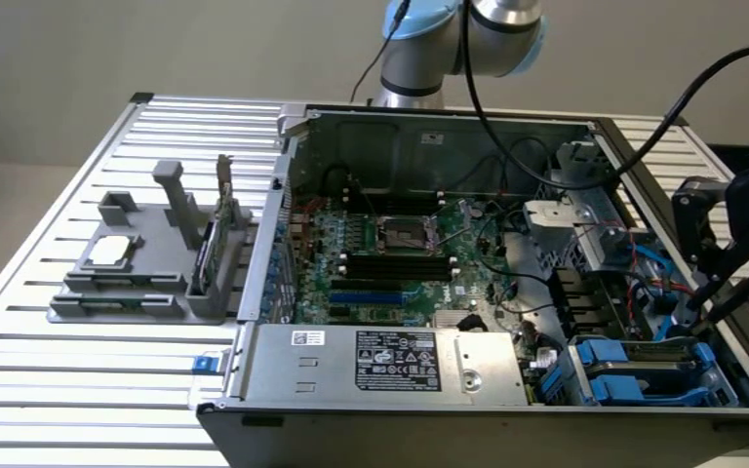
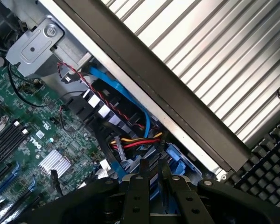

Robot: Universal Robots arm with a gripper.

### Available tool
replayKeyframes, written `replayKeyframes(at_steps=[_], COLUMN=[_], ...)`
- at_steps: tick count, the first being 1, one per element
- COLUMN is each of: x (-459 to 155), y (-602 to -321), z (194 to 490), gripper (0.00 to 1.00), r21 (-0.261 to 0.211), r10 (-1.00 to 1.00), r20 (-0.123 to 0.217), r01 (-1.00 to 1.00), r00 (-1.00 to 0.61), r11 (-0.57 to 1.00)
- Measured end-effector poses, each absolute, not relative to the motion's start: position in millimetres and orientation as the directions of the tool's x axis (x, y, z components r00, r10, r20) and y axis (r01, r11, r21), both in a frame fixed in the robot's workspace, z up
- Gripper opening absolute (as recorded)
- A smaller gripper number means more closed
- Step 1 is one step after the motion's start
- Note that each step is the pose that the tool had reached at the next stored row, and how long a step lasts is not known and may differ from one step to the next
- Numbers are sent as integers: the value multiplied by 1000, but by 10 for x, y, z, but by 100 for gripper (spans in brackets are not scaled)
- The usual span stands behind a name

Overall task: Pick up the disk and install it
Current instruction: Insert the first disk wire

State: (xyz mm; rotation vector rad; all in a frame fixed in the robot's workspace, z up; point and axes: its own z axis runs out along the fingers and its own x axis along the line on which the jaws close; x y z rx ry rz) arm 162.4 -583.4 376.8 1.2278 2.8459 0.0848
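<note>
The disk [image 1: 642, 353] is a flat silver-grey drive in a blue plastic frame. It lies low in the drive bay at the near corner of the open computer case, on the exterior view's right. My black gripper [image 1: 697, 317] reaches down to the disk's far edge from the exterior view's right. In the wrist view the two fingers [image 2: 141, 186] stand a narrow gap apart around a blue-edged strip, so the gripper [image 2: 155, 179] is not shut on the disk [image 2: 176, 158]. Most of the disk is hidden behind the fingers in that view.
The green motherboard [image 1: 388, 244] fills the case floor. A silver box with a white label [image 1: 388, 359] lies along the near wall. Red, yellow and blue cables [image 2: 130, 140] crowd the bay. A grey fixture [image 1: 140, 263] holding a small silver chip [image 1: 112, 249] sits on the slatted table.
</note>
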Motion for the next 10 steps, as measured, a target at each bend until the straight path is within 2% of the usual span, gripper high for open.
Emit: replayKeyframes(at_steps=[10], x=[1624], y=[-5836], z=[3718], gripper=[22], r21=[64], r10=[775], r20=[-19], r01=[773], r00=[-631], r11=[631])
